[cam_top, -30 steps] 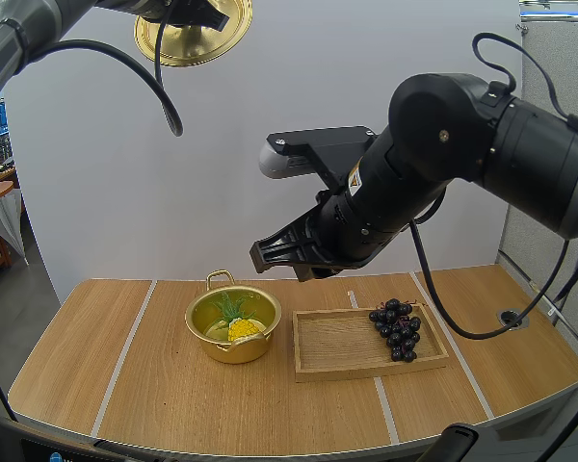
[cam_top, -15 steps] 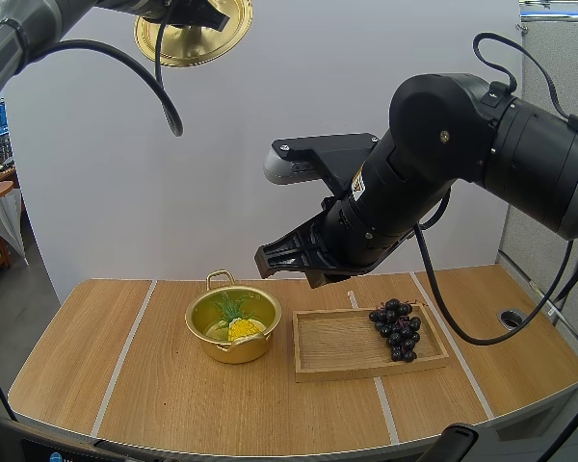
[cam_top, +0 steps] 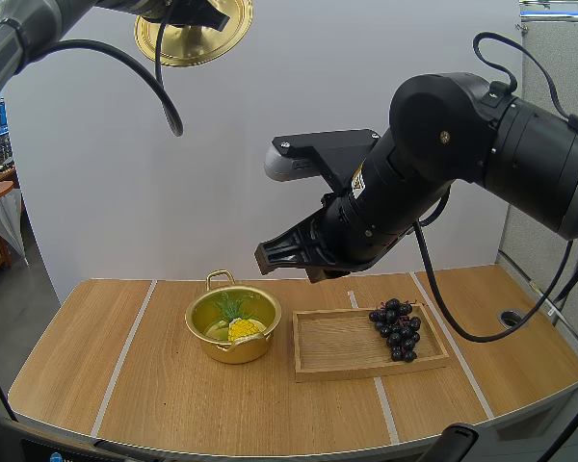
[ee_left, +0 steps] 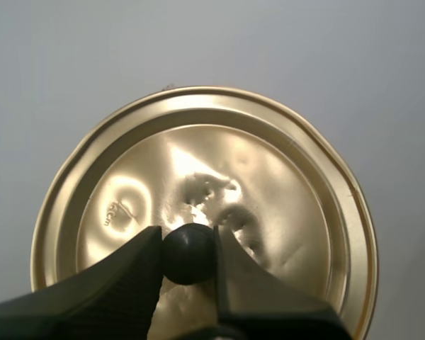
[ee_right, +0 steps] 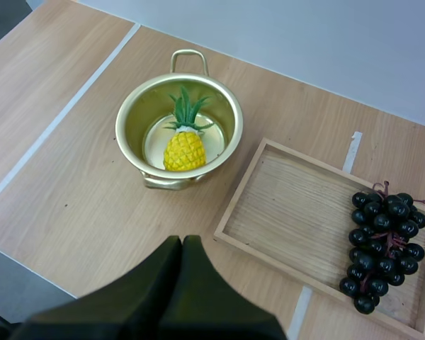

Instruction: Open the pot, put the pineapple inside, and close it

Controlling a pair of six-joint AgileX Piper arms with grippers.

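A gold pot point(cam_top: 233, 322) stands open on the table with a yellow pineapple point(cam_top: 242, 328) lying inside it; from the right wrist the pot point(ee_right: 178, 129) and the pineapple point(ee_right: 183, 147) are seen from above. High at the far left, my left gripper point(cam_top: 195, 13) holds the gold lid point(cam_top: 197, 38) well above the table. In the left wrist view the gripper point(ee_left: 188, 253) is shut on the lid's black knob point(ee_left: 188, 253), the lid point(ee_left: 205, 205) behind it. My right gripper point(ee_right: 182, 248) is shut on nothing, its arm point(cam_top: 405, 192) raised above the tray.
A wooden tray point(cam_top: 339, 345) lies right of the pot, with a bunch of dark grapes point(cam_top: 397, 328) at its right end. The same tray point(ee_right: 297, 219) and grapes point(ee_right: 379, 234) show under the right wrist. Bare tabletop spreads left of the pot.
My right gripper has closed, its arm staying almost in place. The lid and left arm have stayed still.
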